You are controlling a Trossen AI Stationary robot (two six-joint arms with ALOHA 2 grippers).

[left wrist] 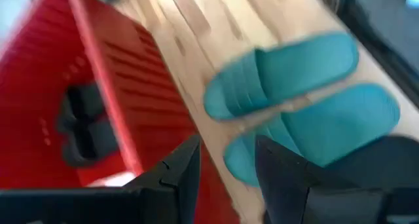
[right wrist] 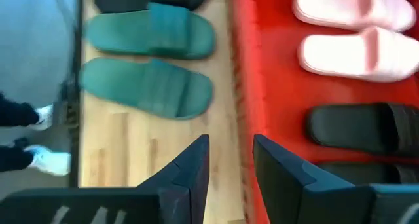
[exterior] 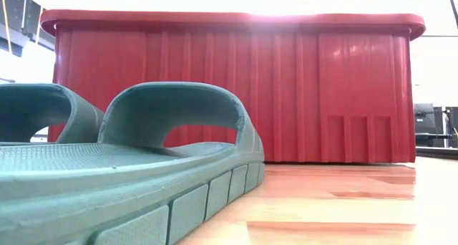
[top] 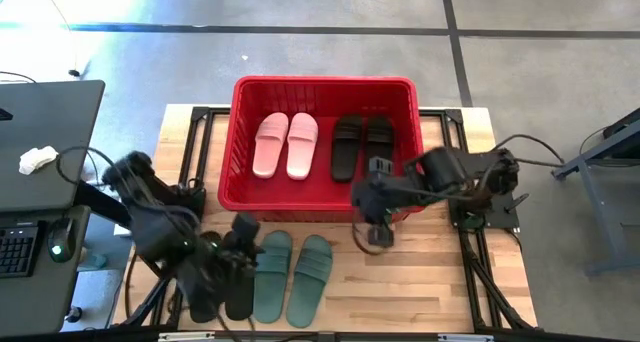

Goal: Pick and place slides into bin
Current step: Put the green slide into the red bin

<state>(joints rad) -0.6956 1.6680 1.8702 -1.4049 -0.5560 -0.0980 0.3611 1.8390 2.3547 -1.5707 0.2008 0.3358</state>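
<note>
The red bin (top: pixel 325 197) stands at the far middle of the table and holds a pale pink pair (top: pixel 286 145) and a black pair (top: pixel 362 145). A sage-green pair (top: pixel 292 277) lies flat on the wood before the bin, and fills the low view (exterior: pixel 172 130). A second black pair (top: pixel 236 300) lies to its left, partly under my left arm. My left gripper (top: pixel 243 247) hovers open above that pair's far end, empty in its wrist view (left wrist: pixel 226 165). My right gripper (top: pixel 374 232) hangs open and empty just outside the bin's near wall (right wrist: pixel 230 158).
A desk with a keyboard (top: pixel 18 247) and a white object (top: pixel 38 159) stands left of the table. Bare wood (top: pixel 420 272) lies right of the green pair. A person's shoes (right wrist: pixel 39 158) show on the floor beyond the table's edge.
</note>
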